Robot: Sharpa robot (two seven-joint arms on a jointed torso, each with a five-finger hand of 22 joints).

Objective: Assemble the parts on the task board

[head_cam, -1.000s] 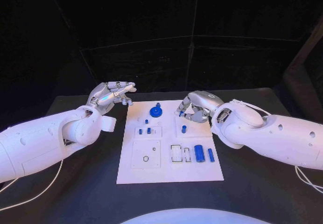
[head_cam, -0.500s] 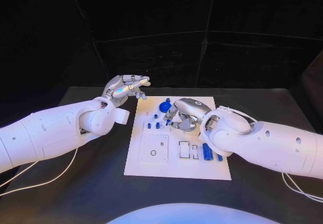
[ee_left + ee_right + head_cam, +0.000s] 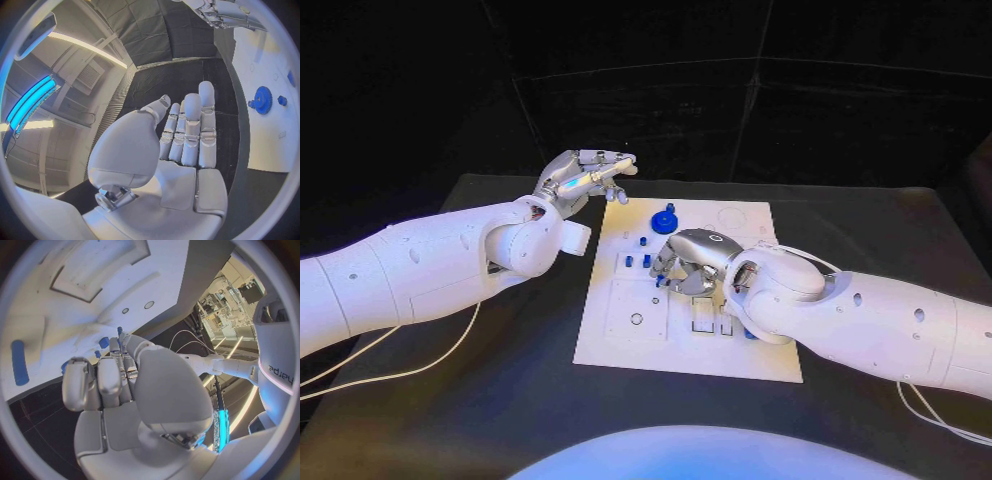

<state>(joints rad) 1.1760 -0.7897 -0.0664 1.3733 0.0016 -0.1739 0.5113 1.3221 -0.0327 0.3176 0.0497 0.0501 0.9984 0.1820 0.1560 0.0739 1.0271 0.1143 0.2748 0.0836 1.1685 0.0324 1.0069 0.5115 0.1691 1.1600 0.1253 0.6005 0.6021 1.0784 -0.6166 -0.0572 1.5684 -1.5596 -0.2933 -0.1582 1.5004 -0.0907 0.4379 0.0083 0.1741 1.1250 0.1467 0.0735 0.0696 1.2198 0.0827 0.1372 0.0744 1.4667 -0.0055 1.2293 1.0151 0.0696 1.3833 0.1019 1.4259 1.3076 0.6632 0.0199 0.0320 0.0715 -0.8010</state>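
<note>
my right robot hand [image 3: 687,266] curls over small blue pegs [image 3: 636,262] mid task board [image 3: 733,222], grip unclear; left robot hand [image 3: 584,176] open; blue gear [image 3: 665,221] seated, cylinders loose.

1. Task board [image 3: 678,345]: white, marked with outlines, set on a black table [image 3: 473,400].
2. Gear-shaped part [image 3: 665,222]: blue, also seen blue in the left wrist view [image 3: 263,99].
3. Small pegs [image 3: 636,261] on the board: blue.
4. Long part [image 3: 19,369] seen in the right wrist view: blue.
5. Left hand [image 3: 586,177]: silver, carried on a white arm.
6. Right hand [image 3: 687,262]: silver, with a white arm behind it.
7. Cable [image 3: 387,375] on the table: white.
</note>
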